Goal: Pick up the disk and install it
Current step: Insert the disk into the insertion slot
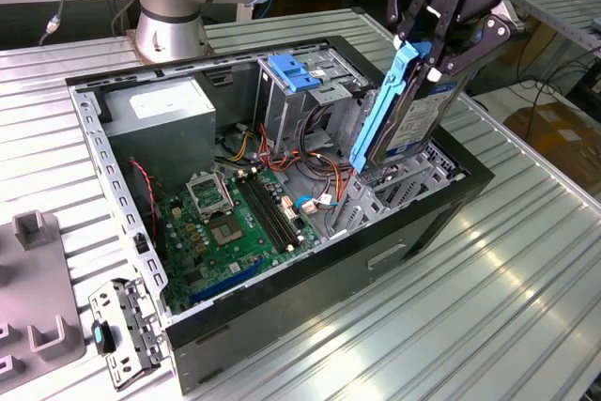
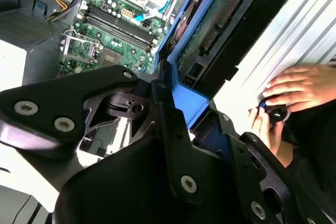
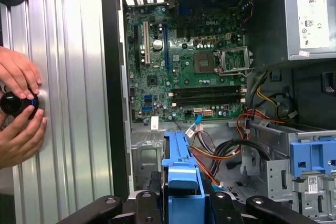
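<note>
Plainly the pick-up is done and the installing is in hand; my fingers (image 1: 453, 16) are clamped on the upper end of the disk (image 1: 421, 115), blue carrier (image 1: 380, 105) and all; it hangs steeply tilted over the bay (image 1: 423, 176), at the end of the case (image 1: 282, 321) on the exterior view's right (whether it touches the bay, I cannot tell); seating it, I judge, calls for squaring the carrier to the bay; a person's hands (image 3: 21, 114) rest on the counter (image 3: 73, 77) beside.
</note>
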Controlling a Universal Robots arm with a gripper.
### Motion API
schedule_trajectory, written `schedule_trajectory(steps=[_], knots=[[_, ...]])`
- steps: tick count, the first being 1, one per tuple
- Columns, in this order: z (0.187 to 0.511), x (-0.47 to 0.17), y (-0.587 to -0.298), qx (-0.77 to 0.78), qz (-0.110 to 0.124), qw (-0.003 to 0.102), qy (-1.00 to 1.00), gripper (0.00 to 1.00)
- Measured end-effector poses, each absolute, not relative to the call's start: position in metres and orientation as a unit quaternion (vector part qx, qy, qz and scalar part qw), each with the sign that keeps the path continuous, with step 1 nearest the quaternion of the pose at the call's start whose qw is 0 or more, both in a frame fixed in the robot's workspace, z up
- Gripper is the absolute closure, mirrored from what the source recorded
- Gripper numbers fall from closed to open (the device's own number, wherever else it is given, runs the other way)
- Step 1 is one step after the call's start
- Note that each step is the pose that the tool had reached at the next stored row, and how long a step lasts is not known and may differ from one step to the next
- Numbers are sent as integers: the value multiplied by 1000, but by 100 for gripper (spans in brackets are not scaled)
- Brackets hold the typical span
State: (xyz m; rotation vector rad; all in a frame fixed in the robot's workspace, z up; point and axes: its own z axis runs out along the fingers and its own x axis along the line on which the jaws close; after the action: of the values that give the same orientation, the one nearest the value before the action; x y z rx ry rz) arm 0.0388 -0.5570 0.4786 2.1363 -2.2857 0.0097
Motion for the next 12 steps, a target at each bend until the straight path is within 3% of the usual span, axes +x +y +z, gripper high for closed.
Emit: schedule_trajectory(steps=[6, 10, 12], knots=[[477, 48, -557, 683, 6, 4, -731, 63], [475, 49, -557, 683, 18, -9, -730, 63], [468, 49, -557, 684, 19, -9, -729, 63]])
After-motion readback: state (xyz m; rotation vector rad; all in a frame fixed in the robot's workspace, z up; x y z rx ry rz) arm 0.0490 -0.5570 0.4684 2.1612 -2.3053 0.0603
